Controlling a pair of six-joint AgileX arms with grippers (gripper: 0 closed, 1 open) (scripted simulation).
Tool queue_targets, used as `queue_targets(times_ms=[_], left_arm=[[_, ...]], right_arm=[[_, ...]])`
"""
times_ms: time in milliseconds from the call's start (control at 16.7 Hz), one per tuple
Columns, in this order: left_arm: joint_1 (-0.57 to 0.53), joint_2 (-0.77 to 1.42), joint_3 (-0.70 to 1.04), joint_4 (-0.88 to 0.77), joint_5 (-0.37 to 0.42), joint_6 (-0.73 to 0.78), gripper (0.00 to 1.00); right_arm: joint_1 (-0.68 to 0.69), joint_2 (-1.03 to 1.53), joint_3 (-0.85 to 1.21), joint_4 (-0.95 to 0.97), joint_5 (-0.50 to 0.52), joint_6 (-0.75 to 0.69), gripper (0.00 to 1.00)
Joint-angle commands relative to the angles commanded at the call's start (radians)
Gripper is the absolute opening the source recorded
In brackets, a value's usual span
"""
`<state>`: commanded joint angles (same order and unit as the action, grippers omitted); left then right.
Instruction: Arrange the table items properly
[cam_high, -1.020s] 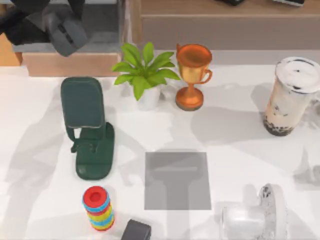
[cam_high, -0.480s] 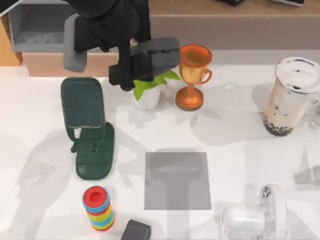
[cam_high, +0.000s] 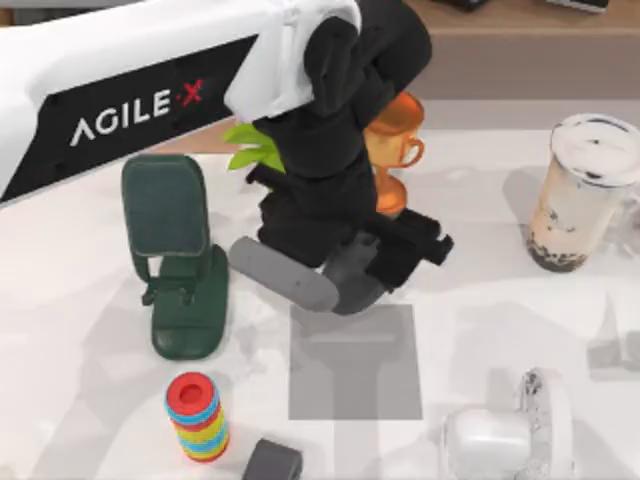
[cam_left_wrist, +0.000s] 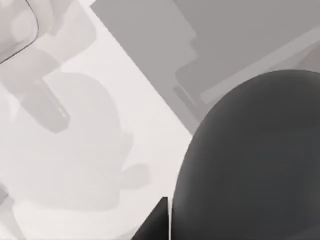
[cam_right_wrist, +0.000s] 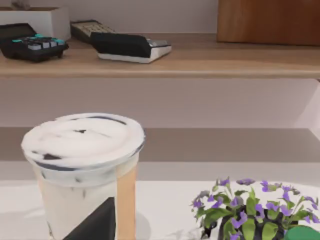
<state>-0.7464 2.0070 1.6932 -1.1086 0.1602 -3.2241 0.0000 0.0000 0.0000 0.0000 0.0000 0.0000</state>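
The left arm (cam_high: 150, 90) is sweeping in from the upper left of the top view and ending mid-frame, w/ its left hand (cam_high: 345, 270) hanging over the desk (cam_high: 80, 320) just above the upper edge of the grey mat (cam_high: 355, 375). It's carrying the dark grey mouse (cam_high: 355, 280), which is peeking out grey under the black wrist at frame centre. In the left wrist view the mouse (cam_left_wrist: 255, 160) is bulging across the lower right, right up against the camera, w/ the mat (cam_left_wrist: 200, 45) lying beyond it at upper right. So the fingers are clamped on the mouse, not spread.

Key relation: the mat is sitting directly below the hand in the top view, i.e. toward the lower-centre of the frame, almost touching its shadow. Judging by that, the coming move is prob. a short drop onto the mat. The mouse's long axis can't be read, since the arm is covering most of it.

The milk-tea cup (cam_high: 583, 190) is standing upright at the right edge of the top view, well apart from the left hand. It's filling the lower left of the right wrist view (cam_right_wrist: 85, 170), so the right arm is nearer it. Can't tell the right hand's opening.

The green phone stand (cam_high: 175, 250) is sitting empty at mid-left.
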Motion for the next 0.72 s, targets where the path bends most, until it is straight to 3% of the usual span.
queue_targets(times_ms=[360,720], left_arm=[[-0.068,0.101,-0.065,0.051,-0.089,-0.534,0.00],[-0.086,0.145,-0.094,0.077,-0.140,-0.717,0.00]], right_arm=[[0.000,0.000,0.000,0.000,0.000,0.000,1.00],[0.000,0.000,0.000,0.000,0.000,0.000,1.00]])
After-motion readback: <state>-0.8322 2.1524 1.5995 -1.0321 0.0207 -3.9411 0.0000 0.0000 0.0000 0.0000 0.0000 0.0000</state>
